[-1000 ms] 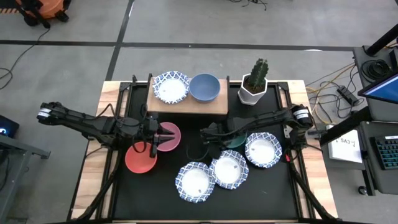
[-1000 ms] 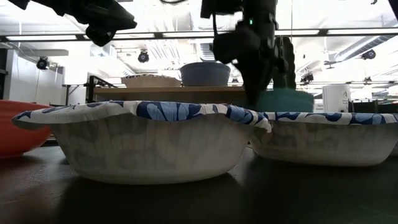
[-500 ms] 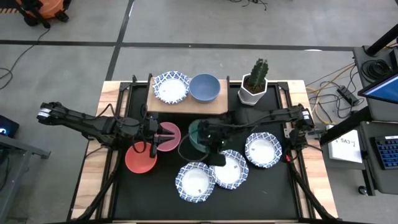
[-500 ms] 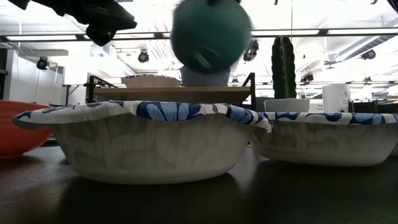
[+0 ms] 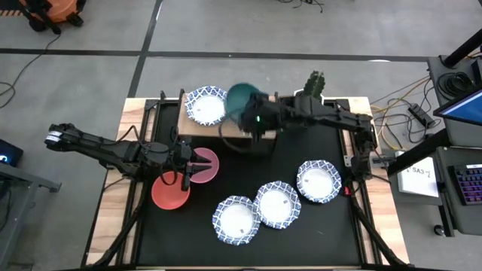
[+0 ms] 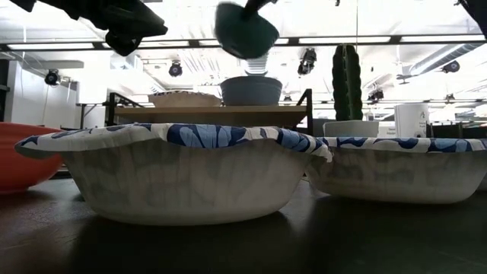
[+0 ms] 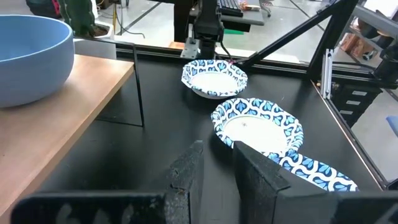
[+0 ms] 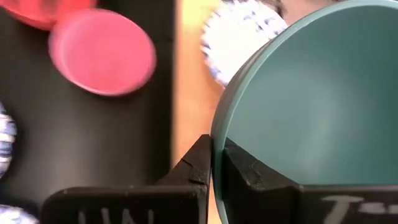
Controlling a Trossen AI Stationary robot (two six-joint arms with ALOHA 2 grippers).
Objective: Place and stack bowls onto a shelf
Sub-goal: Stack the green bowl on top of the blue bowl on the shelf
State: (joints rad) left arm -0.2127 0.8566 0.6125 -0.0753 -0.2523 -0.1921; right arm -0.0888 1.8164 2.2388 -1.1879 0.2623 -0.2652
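My right gripper (image 5: 249,115) is shut on the green bowl (image 5: 242,98) and holds it in the air over the light-wood shelf (image 5: 218,129). In the low view the green bowl (image 6: 245,29) hangs just above the blue bowl (image 6: 251,90), which stands on the shelf (image 6: 190,114) beside a white patterned bowl (image 5: 206,105). My left gripper (image 5: 186,168) hovers over the left rim of the pink bowl (image 5: 203,164), near the red bowl (image 5: 172,193). Its fingers stand slightly open (image 7: 216,152) with nothing between them. My right gripper pinches the green bowl's rim (image 8: 213,140) between its two fingers, one finger (image 8: 198,163) outside the wall and the other (image 8: 244,174) inside the hollow. The bowl is lifted clear and tilted, above the blue bowl.
Three white bowls with blue rims (image 5: 236,220) (image 5: 277,204) (image 5: 318,181) sit in a row on the black tabletop's near right. A white pot with a cactus (image 5: 307,105) stands right of the shelf, close to the right arm.
My right gripper has carried the green bowl from the table's middle, first leftward and up, then toward the far edge. The bowl is lifted clear and has tipped on the way; it now hangs over the blue bowl on the shelf.
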